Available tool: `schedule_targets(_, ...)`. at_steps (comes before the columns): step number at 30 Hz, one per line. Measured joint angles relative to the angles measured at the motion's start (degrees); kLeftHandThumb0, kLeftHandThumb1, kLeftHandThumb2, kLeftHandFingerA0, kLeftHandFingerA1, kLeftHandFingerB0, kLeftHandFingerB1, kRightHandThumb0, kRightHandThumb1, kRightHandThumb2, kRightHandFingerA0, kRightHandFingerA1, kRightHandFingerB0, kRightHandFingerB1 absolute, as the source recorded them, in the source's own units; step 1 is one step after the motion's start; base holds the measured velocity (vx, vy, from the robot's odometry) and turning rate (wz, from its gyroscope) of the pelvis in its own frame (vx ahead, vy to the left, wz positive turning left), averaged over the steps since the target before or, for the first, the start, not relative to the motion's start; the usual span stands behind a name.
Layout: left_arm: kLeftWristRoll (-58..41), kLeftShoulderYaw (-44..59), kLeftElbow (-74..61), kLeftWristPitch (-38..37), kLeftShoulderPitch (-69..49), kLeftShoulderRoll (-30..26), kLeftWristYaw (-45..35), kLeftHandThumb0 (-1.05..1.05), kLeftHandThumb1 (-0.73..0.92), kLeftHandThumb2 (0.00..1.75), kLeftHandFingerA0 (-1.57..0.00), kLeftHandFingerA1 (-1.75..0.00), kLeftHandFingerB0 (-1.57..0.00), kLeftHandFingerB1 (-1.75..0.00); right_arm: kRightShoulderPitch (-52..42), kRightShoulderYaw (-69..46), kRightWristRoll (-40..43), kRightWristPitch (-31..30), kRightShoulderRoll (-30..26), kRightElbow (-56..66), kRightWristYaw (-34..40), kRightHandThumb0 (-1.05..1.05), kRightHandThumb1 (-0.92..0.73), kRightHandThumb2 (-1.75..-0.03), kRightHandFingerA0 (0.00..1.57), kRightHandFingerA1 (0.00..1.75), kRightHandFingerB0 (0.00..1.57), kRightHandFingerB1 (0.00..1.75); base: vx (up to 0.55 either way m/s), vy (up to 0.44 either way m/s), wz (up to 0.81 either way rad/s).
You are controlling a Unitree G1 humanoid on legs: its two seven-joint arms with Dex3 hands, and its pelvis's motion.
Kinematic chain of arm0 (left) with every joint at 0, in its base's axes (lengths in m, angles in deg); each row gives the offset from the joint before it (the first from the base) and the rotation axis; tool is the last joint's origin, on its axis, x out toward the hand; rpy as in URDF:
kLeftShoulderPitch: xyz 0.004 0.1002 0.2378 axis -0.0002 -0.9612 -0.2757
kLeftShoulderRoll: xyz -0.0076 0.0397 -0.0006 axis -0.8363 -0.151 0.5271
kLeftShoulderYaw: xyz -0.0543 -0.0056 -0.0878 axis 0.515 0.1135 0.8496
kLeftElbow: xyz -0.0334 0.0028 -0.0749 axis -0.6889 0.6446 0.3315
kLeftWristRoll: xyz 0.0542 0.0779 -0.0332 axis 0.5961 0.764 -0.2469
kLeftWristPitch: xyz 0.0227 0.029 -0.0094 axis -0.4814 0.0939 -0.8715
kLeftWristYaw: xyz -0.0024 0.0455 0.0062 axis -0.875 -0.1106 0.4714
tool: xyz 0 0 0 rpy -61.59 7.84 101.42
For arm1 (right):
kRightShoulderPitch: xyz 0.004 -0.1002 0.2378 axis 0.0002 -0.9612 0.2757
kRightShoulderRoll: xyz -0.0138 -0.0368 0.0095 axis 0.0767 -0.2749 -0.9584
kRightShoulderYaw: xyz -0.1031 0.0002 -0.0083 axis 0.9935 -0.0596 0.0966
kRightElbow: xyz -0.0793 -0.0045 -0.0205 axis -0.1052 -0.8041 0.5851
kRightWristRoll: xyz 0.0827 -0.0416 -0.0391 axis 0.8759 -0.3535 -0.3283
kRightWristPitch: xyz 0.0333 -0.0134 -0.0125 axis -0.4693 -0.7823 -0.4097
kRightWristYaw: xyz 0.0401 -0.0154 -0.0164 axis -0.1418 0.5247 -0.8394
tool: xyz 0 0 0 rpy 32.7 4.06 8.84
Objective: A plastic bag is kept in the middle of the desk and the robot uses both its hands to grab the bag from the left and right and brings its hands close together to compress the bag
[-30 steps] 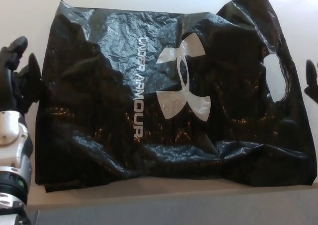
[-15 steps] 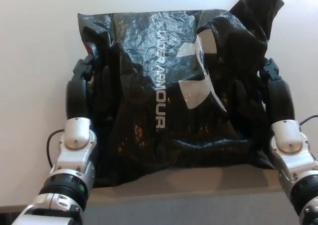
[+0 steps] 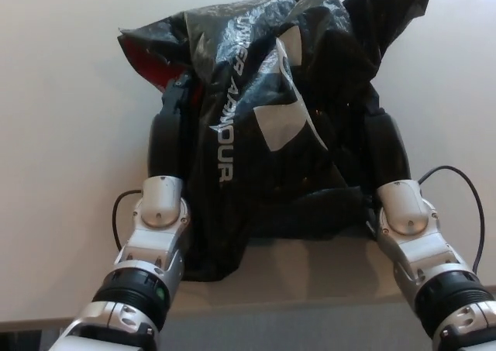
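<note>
Head view: the black plastic bag (image 3: 271, 134) sits bunched in the middle of the pale desk (image 3: 62, 173), its lower edge short of the desk's front lip. The left hand (image 3: 169, 138) presses against the bag's left side and the right hand (image 3: 386, 143) against its right side, both partly sunk in crumpled folds, so I cannot tell how far either one is closed. White lettering and a logo crease across the glossy plastic; a red patch shows at its upper left corner. A black cable (image 3: 465, 204) loops beside the right wrist.
</note>
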Motion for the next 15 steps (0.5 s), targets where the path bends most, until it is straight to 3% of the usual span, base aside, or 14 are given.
schedule_targets(1, 0.02, -0.15, -0.62, -0.09, -0.07, 0.10, -0.25, -0.70, 0.84, 1.15, -0.05, -0.34, -0.06, -0.29, 0.00, 0.30, -0.13, 0.16, 0.07, 0.37, -0.01, -0.81, -0.75, -1.11, 0.13, 0.49, 0.02, 0.39, 0.00, 0.000, 0.00)
schedule_targets(2, 0.01, -0.29, -1.35, -0.24, -0.11, 0.25, -0.77, -0.70, 0.84, 1.15, -0.05, -0.34, -0.06, -0.29, 0.00, 0.61, -0.31, 0.40, 0.10, 0.77, -0.01, -0.81, -0.75, -1.11, 0.13, 0.49, 0.02, 0.39, 0.00, 0.000, 0.00)
schedule_targets(3, 0.01, -0.36, -1.67, -0.29, -0.13, 0.32, -1.04, -0.70, 0.92, 0.86, -0.04, -0.26, -0.09, -0.25, -0.01, 0.73, -0.36, 0.51, 0.12, 0.92, -0.01, -0.85, -0.78, -1.12, 0.13, 0.49, 0.00, 0.38, 0.00, 0.000, 0.00)
schedule_targets(4, 0.01, -0.50, -2.19, -0.47, -0.23, 0.50, -1.42, -0.72, 0.92, 0.85, -0.07, -0.30, -0.12, -0.28, -0.05, 0.87, -0.40, 0.73, 0.19, 1.13, -0.05, -0.83, -0.78, -1.13, 0.07, 0.45, 0.02, 0.39, 0.00, 0.000, 0.00)
schedule_targets(6, 0.09, -0.83, -3.00, -0.77, -0.44, 0.91, -1.82, -0.69, 0.92, 0.87, -0.06, -0.28, -0.11, -0.29, -0.24, 1.07, -0.45, 1.17, 0.34, 1.46, -0.06, -0.83, -0.78, -1.12, 0.06, 0.44, 0.03, 0.39, 0.00, 0.000, 0.00)
schedule_targets(7, 0.18, -1.03, -3.31, -0.97, -0.47, 1.10, -1.85, -0.67, 0.87, 1.14, -0.05, -0.33, -0.06, -0.34, -0.38, 1.14, -0.50, 1.43, 0.42, 1.68, -0.06, -0.85, -0.80, -1.13, 0.04, 0.43, 0.02, 0.38, 0.00, 0.000, 0.00)
schedule_targets(10, 0.35, -1.35, -3.82, -1.34, -0.49, 1.26, -1.94, -0.67, 0.86, 1.14, -0.05, -0.34, -0.06, -0.33, -0.65, 1.29, -0.65, 1.85, 0.48, 2.06, -0.02, -0.85, -0.80, -1.13, 0.04, 0.43, 0.03, 0.38, 0.00, 0.000, 0.00)
schedule_targets(11, 0.39, -1.43, -3.94, -1.49, -0.49, 1.25, -1.97, -0.68, 0.86, 1.14, -0.05, -0.34, -0.06, -0.33, -0.70, 1.34, -0.72, 1.91, 0.48, 2.22, 0.03, -0.76, -0.92, -0.73, 0.12, 0.32, 0.12, 0.30, 0.00, 0.000, 0.00)
schedule_targets(13, 0.50, -1.56, -4.12, -1.74, -0.49, 1.25, -2.07, -0.68, 0.86, 1.14, -0.05, -0.36, -0.06, -0.33, -0.76, 1.42, -0.86, 2.04, 0.49, 2.53, 0.16, -0.74, -0.92, -0.71, 0.14, 0.32, 0.11, 0.30, 0.00, 0.000, 0.00)
schedule_targets(14, 0.57, -1.61, -4.13, -1.76, -0.49, 1.25, -2.09, -0.67, 0.92, 0.86, -0.06, -0.31, -0.10, -0.28, -0.78, 1.44, -0.89, 2.11, 0.49, 2.61, 0.21, -0.74, -0.92, -0.72, 0.13, 0.33, 0.12, 0.30, 0.00, 0.000, 0.00)
schedule_targets(15, 0.64, -1.65, -4.14, -1.79, -0.49, 1.24, -2.09, -0.67, 0.86, 1.14, -0.05, -0.32, -0.06, -0.32, -0.78, 1.43, -0.92, 2.24, 0.50, 2.67, 0.26, -0.84, -0.80, -1.11, 0.05, 0.44, 0.02, 0.40, 0.00, 0.000, 0.00)
